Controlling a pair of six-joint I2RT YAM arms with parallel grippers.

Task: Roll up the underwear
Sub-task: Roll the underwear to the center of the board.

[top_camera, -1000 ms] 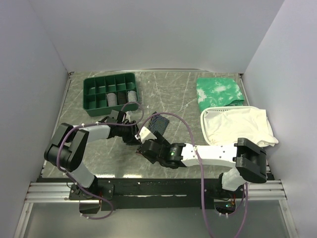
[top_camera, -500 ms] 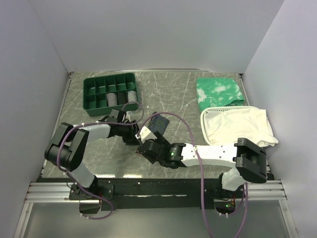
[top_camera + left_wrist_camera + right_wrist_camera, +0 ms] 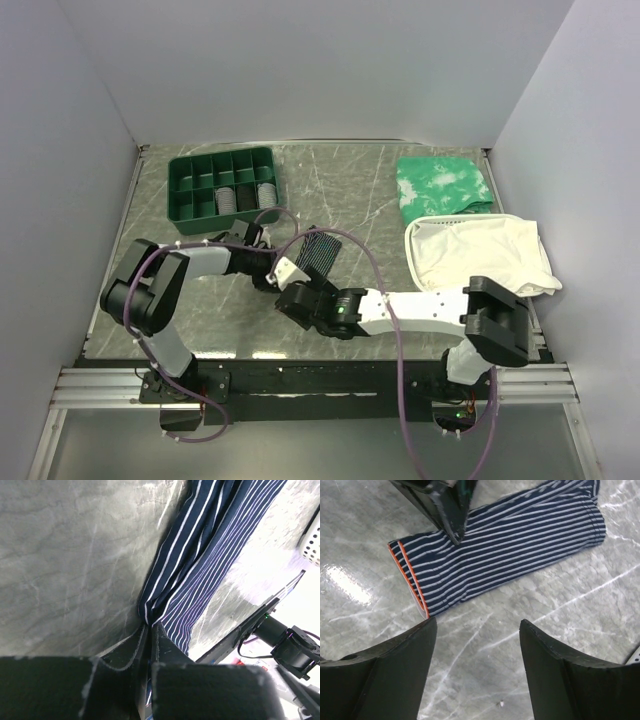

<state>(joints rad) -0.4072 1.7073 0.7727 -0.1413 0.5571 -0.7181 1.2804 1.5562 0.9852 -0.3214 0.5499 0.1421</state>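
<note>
The underwear (image 3: 505,545) lies flat on the grey table as a long folded strip, navy with light stripes and an orange-edged end at the left. It also shows in the top view, the underwear (image 3: 322,250) lying mid-table. My left gripper (image 3: 149,626) is shut on the underwear (image 3: 210,555), its tips pinching a fold along the long edge. From the right wrist view, its fingers (image 3: 445,505) come down onto the strip near the orange end. My right gripper (image 3: 477,625) is open, hovering over bare table just near of the strip, holding nothing.
A green compartment tray (image 3: 222,156) holding several rolled items stands at the back left. A green-and-white mottled cloth (image 3: 443,182) lies at the back right, with a large white cloth (image 3: 480,255) in front of it. Purple cables (image 3: 370,262) arc over the arms.
The left gripper has closed on the edge of the underwear and its arm has reached a little further in. The right arm has shifted slightly left, still open.
</note>
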